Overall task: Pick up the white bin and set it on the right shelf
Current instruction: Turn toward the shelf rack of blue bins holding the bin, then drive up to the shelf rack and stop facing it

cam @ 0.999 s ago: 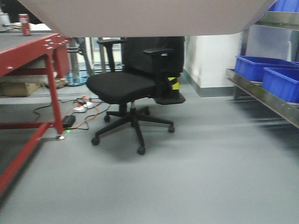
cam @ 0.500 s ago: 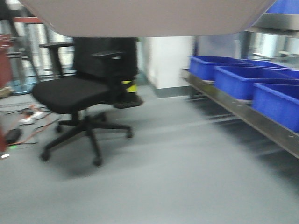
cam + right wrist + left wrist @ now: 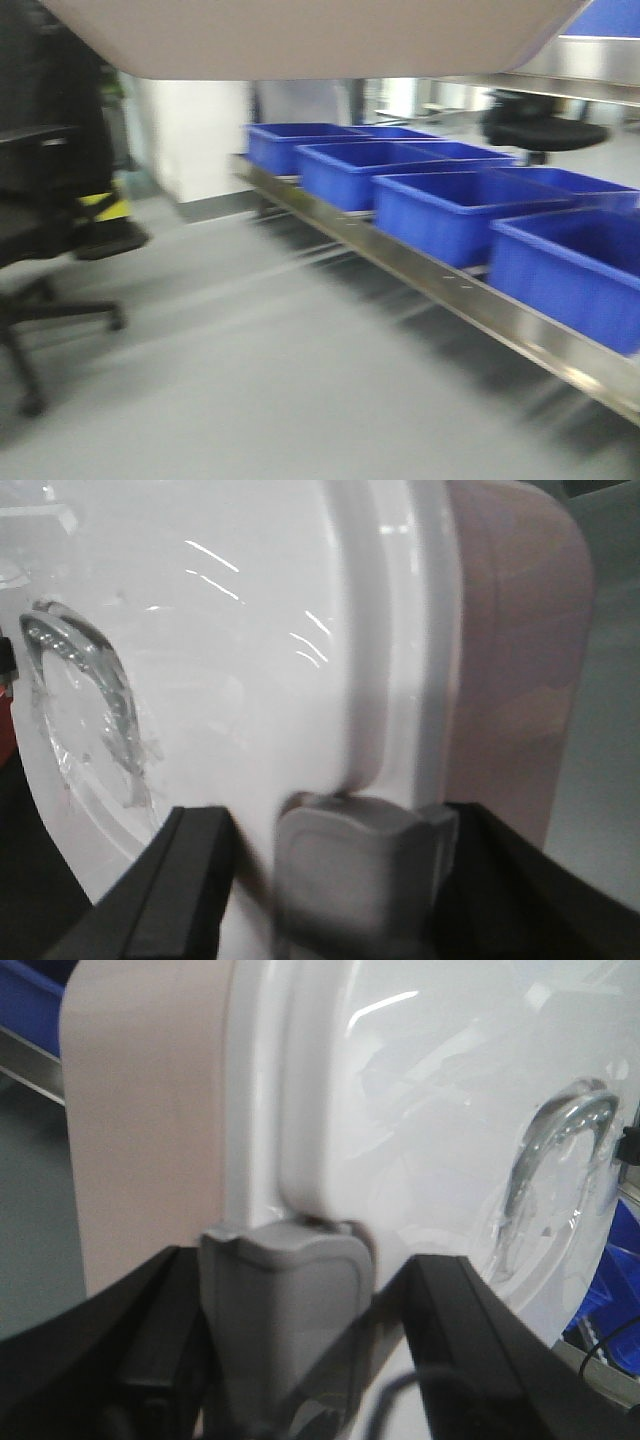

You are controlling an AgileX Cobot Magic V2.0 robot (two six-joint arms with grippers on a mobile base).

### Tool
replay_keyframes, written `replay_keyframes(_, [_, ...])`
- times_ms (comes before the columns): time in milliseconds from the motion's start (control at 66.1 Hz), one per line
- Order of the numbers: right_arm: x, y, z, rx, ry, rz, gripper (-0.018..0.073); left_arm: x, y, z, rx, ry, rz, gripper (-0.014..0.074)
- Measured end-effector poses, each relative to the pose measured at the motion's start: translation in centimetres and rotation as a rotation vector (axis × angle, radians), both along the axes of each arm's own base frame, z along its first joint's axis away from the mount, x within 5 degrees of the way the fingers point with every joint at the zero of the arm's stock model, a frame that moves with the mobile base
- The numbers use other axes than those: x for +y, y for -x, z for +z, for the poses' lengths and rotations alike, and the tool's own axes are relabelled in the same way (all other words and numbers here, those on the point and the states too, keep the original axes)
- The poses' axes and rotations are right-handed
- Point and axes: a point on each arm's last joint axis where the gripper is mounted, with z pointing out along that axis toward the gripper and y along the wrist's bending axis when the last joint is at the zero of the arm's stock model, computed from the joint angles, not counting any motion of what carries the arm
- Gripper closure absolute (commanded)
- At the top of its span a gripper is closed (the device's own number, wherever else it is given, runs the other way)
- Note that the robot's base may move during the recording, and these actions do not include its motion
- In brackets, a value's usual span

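Note:
The white bin (image 3: 300, 40) hangs across the top of the front view, showing only its pinkish off-white underside. In the left wrist view my left gripper (image 3: 300, 1270) is shut on the grey latch (image 3: 285, 1300) at one end of the white bin (image 3: 400, 1110). At the other end of the white bin (image 3: 250, 630), my right gripper (image 3: 340, 830) holds the other grey latch (image 3: 360, 870). The glossy lid shows in both wrist views. The right shelf (image 3: 450, 290), a shiny steel rail, runs along the right from the far wall toward me.
Several blue bins (image 3: 440, 210) stand in a row on the steel shelf, and an upper steel shelf (image 3: 560, 85) is above them. A black office chair (image 3: 40, 200) is at the left edge. A white pillar (image 3: 195, 130) stands behind. Grey floor lies between.
The front view has swung to the right: the red-framed table left the frame, the chair slid to the left edge, and the steel shelf with blue bins now fills the right. The bin stays held.

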Motion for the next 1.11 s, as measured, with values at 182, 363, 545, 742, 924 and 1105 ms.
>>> replay_keyframes(182, [0.0, 0.0, 0.0, 0.0, 0.0, 0.0, 0.0111, 0.0, 0.0, 0.0, 0.0, 0.0, 0.0, 0.0335])
replay_keyframes(363, [0.0, 0.0, 0.0, 0.0, 0.0, 0.0, 0.0111, 0.0, 0.0, 0.0, 0.0, 0.0, 0.0, 0.0335])
replay_keyframes(545, [0.0, 0.0, 0.0, 0.0, 0.0, 0.0, 0.0111, 0.0, 0.0, 0.0, 0.0, 0.0, 0.0, 0.0335])
replay_keyframes(742, [0.0, 0.0, 0.0, 0.0, 0.0, 0.0, 0.0111, 0.0, 0.0, 0.0, 0.0, 0.0, 0.0, 0.0335])
replay_keyframes(924, [0.0, 0.0, 0.0, 0.0, 0.0, 0.0, 0.0111, 0.0, 0.0, 0.0, 0.0, 0.0, 0.0, 0.0335])
replay_keyframes(1105, [0.0, 0.0, 0.0, 0.0, 0.0, 0.0, 0.0111, 0.0, 0.0, 0.0, 0.0, 0.0, 0.0, 0.0335])
